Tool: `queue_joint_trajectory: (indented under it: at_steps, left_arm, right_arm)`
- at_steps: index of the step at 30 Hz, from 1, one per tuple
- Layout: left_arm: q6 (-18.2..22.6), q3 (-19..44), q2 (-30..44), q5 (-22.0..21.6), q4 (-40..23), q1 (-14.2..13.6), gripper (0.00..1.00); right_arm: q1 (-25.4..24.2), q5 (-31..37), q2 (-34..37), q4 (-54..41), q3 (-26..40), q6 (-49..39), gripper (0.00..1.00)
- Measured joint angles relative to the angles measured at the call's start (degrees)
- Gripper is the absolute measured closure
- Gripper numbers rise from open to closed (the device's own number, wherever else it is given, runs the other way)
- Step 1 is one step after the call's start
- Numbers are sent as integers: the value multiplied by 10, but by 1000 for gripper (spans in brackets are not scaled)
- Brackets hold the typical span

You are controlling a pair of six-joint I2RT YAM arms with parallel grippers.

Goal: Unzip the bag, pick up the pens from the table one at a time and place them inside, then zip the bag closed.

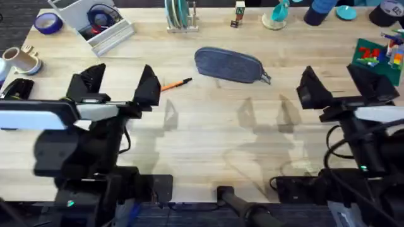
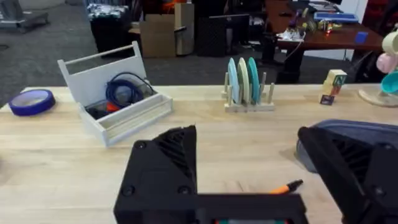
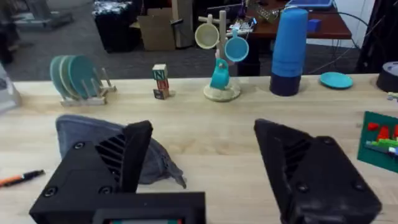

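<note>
The grey-blue bag [image 1: 228, 65] lies lengthwise on the wooden table [image 1: 208, 139], past the middle, with its zipper pull [image 1: 266, 77] at the right end. An orange pen with a black tip [image 1: 177, 84] lies just left of the bag. My left gripper [image 1: 121, 85] is open above the table, left of the pen, holding nothing. In the left wrist view the pen [image 2: 280, 188] shows between the open fingers and the bag [image 2: 354, 134] lies partly behind the right finger. My right gripper [image 1: 341, 85] is open and empty, to the right of the bag [image 3: 84, 135].
At the back left stand a white box of cables [image 1: 95, 22], a blue tape roll [image 1: 47, 23] and a mug [image 1: 22, 60]. A plate rack [image 1: 180, 16], a mug tree [image 1: 278, 16] and a blue cylinder [image 3: 289, 50] line the far edge. A green brick plate [image 1: 379, 53] sits at the right.
</note>
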Motion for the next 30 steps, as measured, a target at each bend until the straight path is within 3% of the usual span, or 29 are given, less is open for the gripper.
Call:
queue_joint_trajectory:
  at_steps: [10,30]
  left_arm:
    - [-1,146,123,0,-105,0,8]
    - [-2,424,403,0,-316,0,8]
  right_arm:
    - [0,0,58,-84,109,13,6]
    - [0,0,465,-363,464,15,6]
